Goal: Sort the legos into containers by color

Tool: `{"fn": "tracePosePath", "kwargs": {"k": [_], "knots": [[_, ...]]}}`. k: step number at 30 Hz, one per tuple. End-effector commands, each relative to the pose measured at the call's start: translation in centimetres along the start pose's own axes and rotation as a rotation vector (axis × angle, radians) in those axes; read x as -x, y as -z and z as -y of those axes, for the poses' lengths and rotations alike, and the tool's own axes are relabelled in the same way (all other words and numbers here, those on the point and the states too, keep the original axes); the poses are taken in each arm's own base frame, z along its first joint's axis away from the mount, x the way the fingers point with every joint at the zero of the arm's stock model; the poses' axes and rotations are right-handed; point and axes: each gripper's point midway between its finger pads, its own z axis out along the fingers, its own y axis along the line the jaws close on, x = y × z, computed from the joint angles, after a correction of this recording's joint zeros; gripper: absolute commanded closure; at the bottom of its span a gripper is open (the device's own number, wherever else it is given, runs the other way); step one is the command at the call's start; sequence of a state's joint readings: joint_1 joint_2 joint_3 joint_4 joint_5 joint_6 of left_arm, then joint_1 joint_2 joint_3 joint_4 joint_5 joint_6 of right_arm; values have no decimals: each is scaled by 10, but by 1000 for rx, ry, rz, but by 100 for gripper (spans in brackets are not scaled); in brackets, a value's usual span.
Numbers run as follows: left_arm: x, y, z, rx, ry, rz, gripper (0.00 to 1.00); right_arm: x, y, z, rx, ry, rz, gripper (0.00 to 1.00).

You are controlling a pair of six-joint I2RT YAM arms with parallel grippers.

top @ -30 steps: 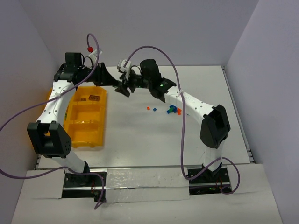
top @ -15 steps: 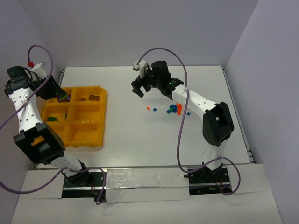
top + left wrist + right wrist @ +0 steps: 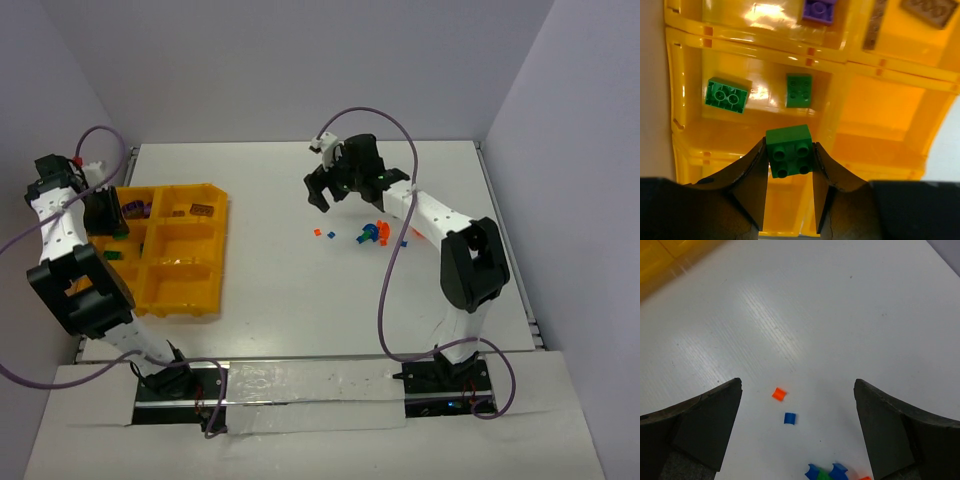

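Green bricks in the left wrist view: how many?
3. One brick and a second brick lie in one yellow tray compartment; a third brick is pinched in the left gripper. Others may be hidden.

Colours in view.
Against the yellow-orange tray (image 3: 880,110), green bricks (image 3: 799,90) and a purple brick (image 3: 817,10) are showing; an orange bit (image 3: 779,394) and a blue bit (image 3: 789,418) are dotting the white table (image 3: 815,315).

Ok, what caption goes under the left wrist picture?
Left gripper holds a green lego over the yellow tray, near two binned green legos.
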State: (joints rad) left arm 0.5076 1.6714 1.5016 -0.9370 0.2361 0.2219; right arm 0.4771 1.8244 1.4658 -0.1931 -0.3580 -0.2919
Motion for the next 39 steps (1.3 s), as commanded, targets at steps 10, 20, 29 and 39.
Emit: {"fn": "tracePosePath", "kwargs": {"k": [10,20,29,39], "knots": [[-1,-17,-23,90,-10,-38,41,17,25,28,-81,-81,17,0],[85,48,27,-23,-146,274,1,-13,58,72,-220,-128,-43,0],[158,107,187,-215,-367,648,1,-49,114,142,-475,-279,-83,0],[136,66,288,-418,-508,507,1,-125,130,119,-337,-162,-300,2]]}}
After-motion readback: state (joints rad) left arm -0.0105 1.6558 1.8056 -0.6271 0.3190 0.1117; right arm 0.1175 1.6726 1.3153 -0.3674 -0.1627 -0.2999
